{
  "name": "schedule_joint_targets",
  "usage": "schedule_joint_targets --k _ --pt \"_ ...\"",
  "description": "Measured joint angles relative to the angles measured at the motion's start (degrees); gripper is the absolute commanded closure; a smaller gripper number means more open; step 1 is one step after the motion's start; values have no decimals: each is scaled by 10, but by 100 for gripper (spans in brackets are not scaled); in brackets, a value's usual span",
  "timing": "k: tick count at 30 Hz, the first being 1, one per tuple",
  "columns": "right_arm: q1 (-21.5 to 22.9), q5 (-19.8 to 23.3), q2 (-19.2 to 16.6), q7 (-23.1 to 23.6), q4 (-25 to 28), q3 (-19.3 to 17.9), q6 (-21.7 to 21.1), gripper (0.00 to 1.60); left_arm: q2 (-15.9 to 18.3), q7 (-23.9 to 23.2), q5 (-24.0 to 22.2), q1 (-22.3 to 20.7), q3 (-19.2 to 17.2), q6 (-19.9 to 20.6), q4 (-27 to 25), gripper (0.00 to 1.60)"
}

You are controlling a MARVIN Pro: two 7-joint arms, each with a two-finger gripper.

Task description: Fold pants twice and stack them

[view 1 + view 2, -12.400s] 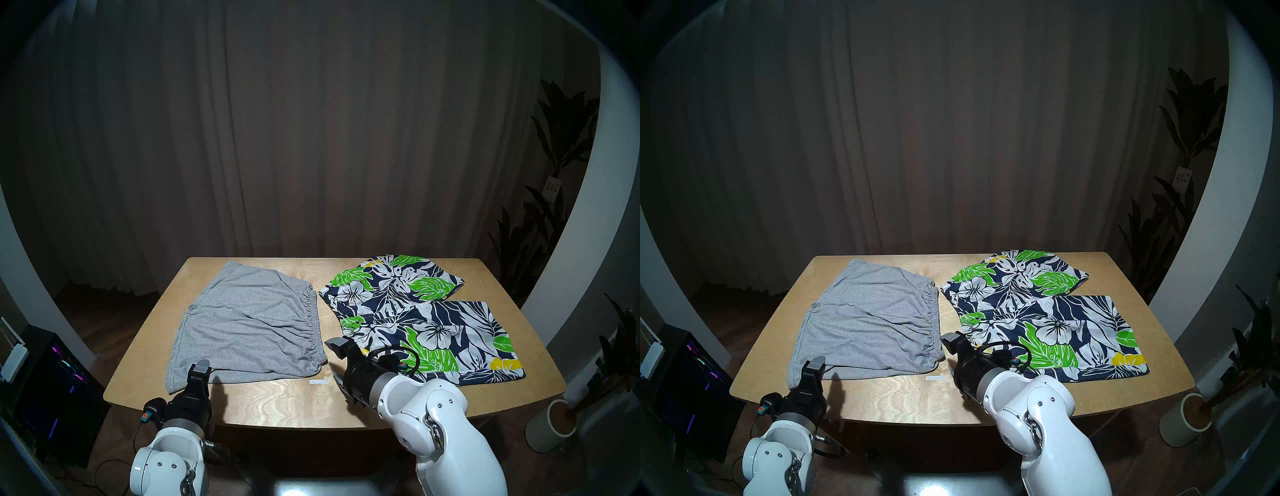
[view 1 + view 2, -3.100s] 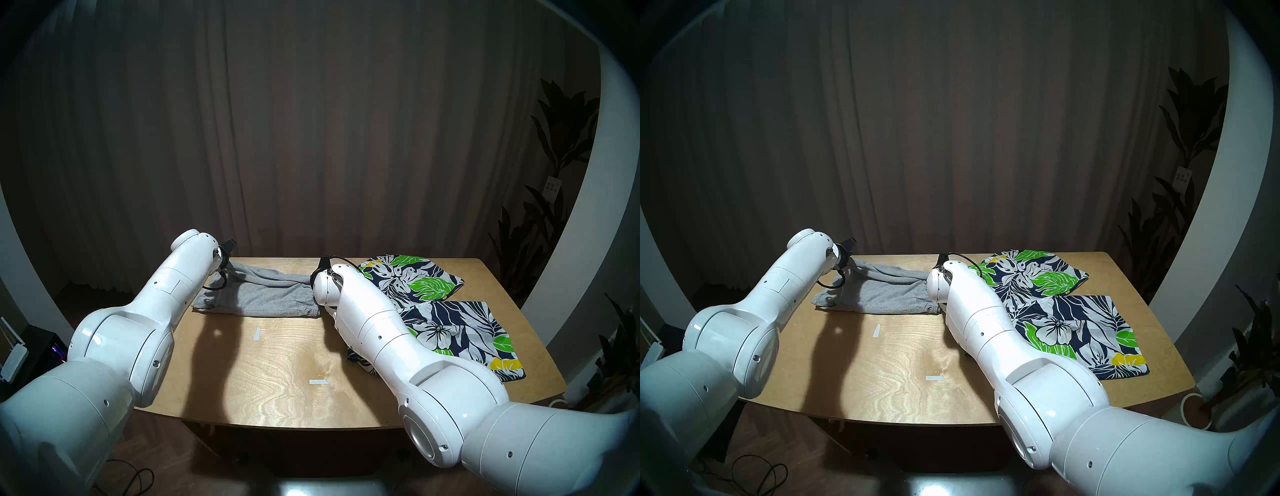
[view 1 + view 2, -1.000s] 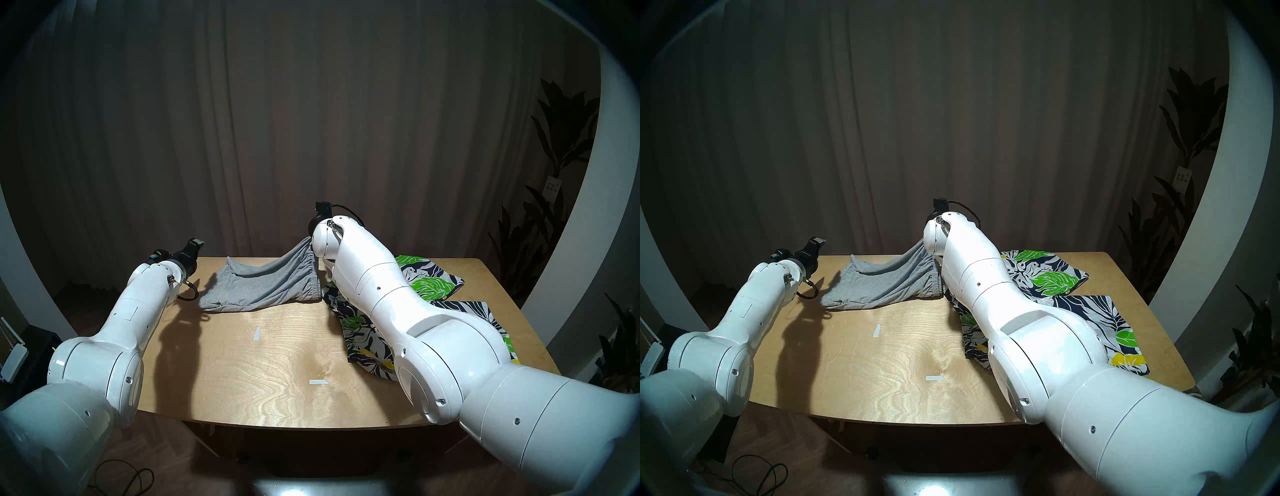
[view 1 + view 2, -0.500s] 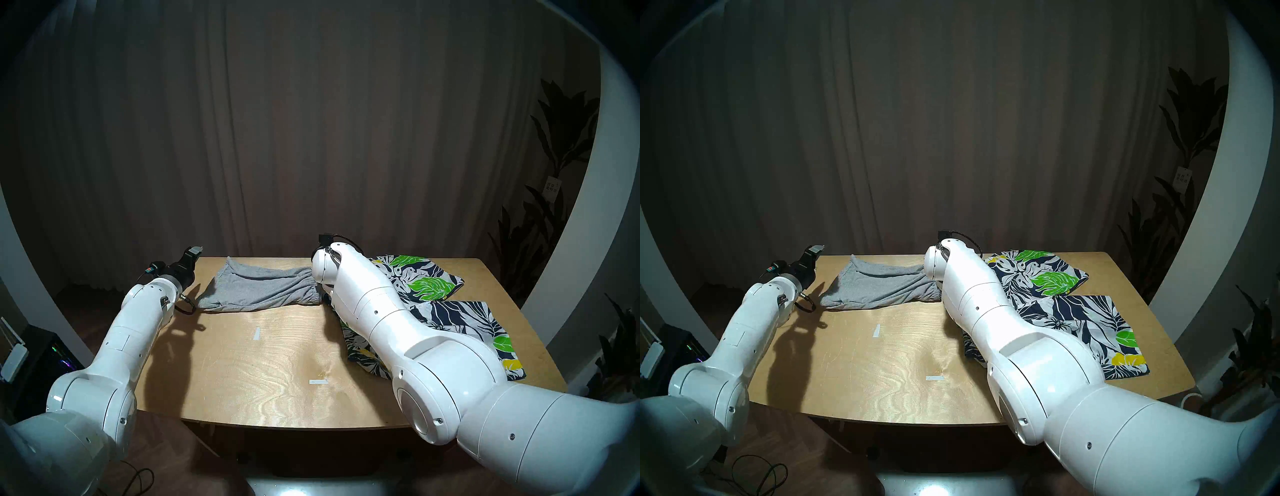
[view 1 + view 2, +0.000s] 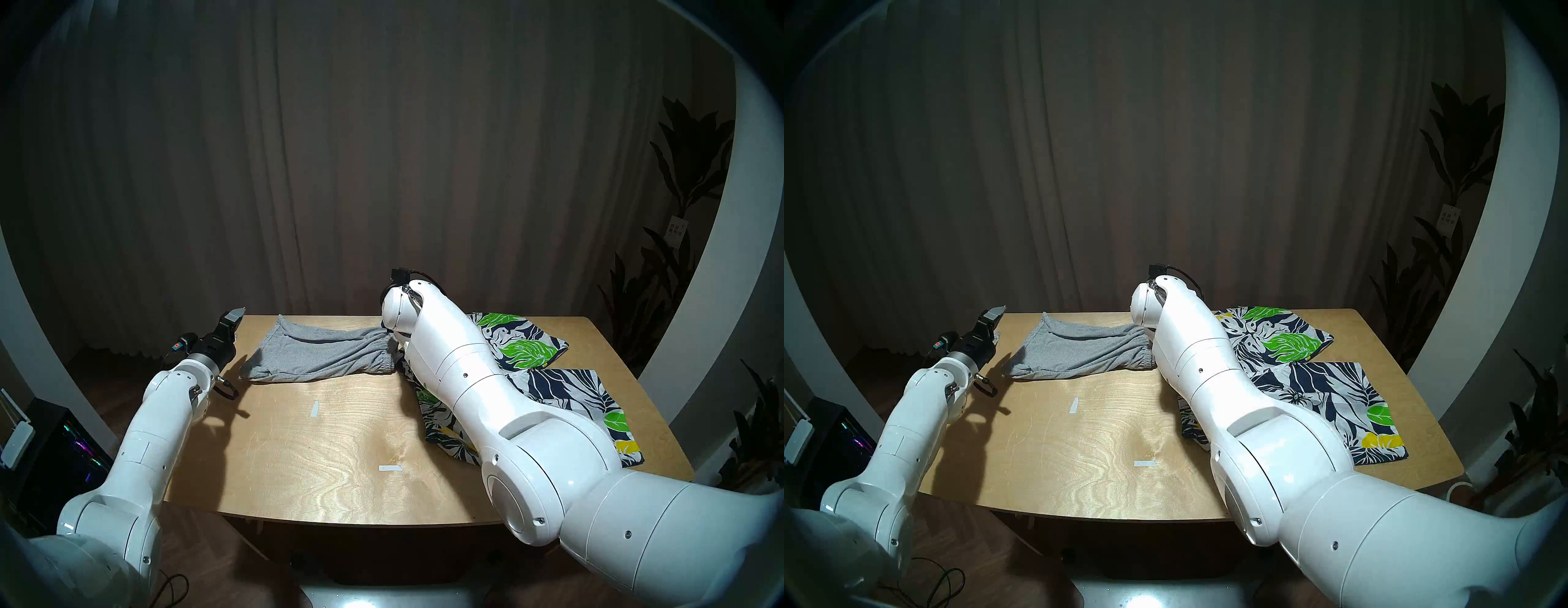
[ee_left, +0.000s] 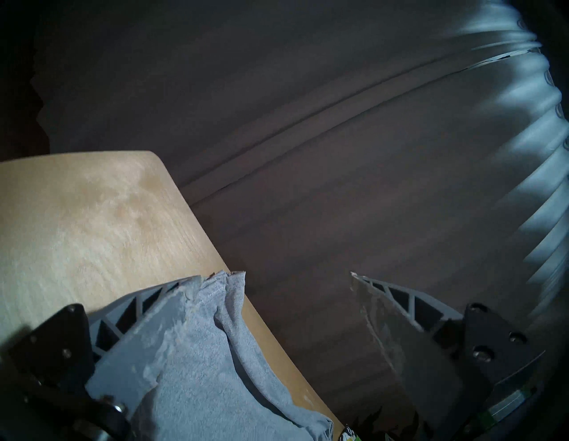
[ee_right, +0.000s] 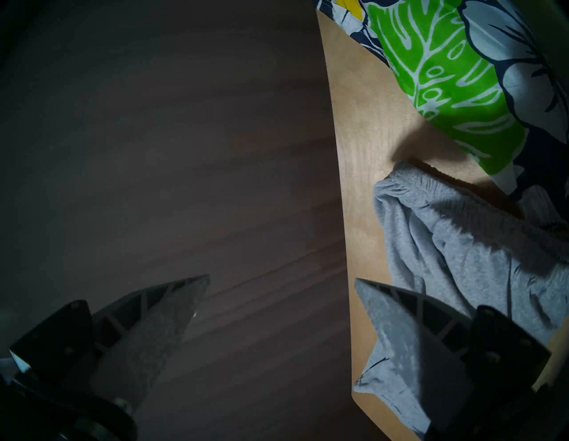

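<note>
Grey shorts (image 5: 319, 353) lie folded on the table (image 5: 339, 446), both tools spread.

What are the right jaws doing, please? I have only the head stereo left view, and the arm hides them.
Observer: In the right wrist view, the right gripper is open, jaws wide apart with nothing between them.
Operator: Thank you. Where is the waistband end of the grey shorts?
Observer: The grey shorts lie crumpled on the table, with the waistband end near the table's edge. One finger overlaps them in the picture, but I cannot tell whether it touches.
Operator: And are the left jaws gripping anything?
Observer: No. In the left wrist view, the left gripper is open, with the grey shorts, the table's edge and the dark background showing in the gap.
</note>
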State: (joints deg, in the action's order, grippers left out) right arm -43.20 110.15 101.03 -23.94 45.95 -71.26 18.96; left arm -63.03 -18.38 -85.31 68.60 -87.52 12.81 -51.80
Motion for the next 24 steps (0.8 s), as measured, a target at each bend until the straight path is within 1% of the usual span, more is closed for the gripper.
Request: schedule_joint_targets --k 7,11,24 --pt "-7 4 -15 0 23 -6 -2 0 -18 -13 -15 37 0 10 -32 0" --pt "-11 6 -21 0 32 -7 -5 0 -25 -22 -21 50 -1 11 -53 0" --pt "-43 13 -41 -4 51 -10 -19 0 -31 -47 -33 91 -17 -10 -145 0"
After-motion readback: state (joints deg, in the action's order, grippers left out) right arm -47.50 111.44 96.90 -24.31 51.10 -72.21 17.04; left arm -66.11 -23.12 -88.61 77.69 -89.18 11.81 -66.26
